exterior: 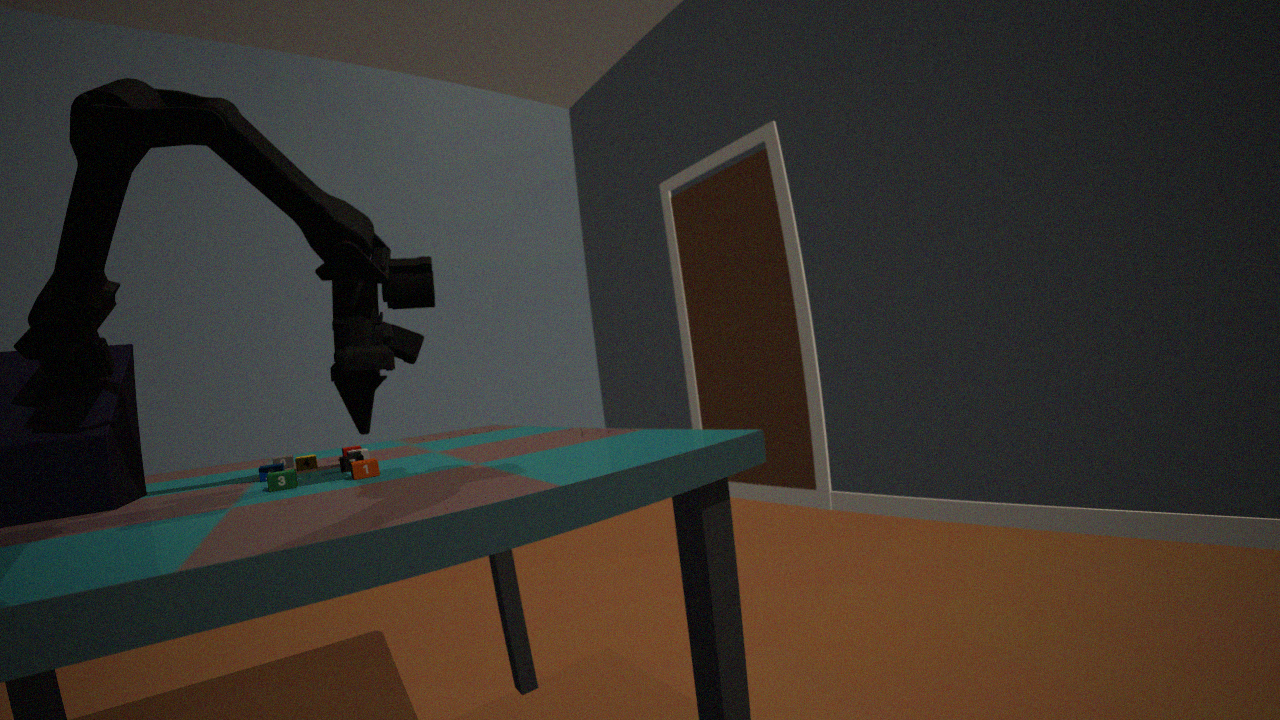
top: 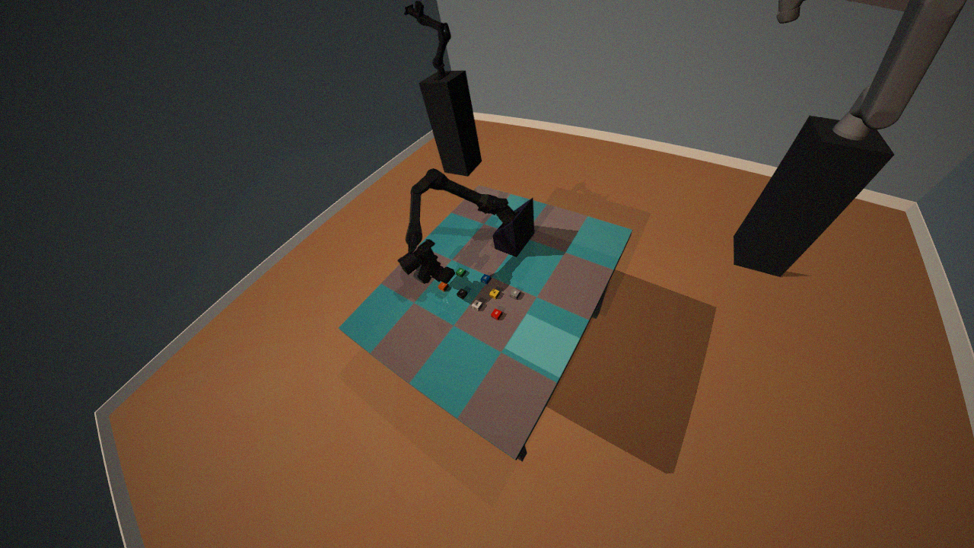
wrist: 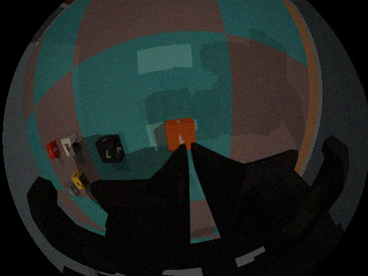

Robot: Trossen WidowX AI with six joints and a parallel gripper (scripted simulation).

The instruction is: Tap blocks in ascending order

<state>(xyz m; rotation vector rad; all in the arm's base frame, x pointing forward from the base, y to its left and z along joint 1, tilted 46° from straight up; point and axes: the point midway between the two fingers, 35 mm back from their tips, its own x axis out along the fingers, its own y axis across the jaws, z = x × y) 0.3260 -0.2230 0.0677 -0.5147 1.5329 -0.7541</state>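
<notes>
The jaws [top: 450,275] [exterior: 364,431], closed with nothing between them, hang above the desk [top: 454,378] [exterior: 626,452] [wrist: 115,92] over the orange block [top: 443,287] [exterior: 365,469] [wrist: 180,132] marked 1, so the likely first tap calls for a short, nearly straight descent onto its top.

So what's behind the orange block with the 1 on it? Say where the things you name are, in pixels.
Behind the orange block [exterior: 365,469] is the black block [exterior: 345,462]. You can only see part of it; the orange block covers the rest.

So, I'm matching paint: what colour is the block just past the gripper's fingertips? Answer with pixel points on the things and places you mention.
Orange; the block [top: 443,287] [exterior: 365,469] [wrist: 180,133] shows best in the wrist view.
</notes>
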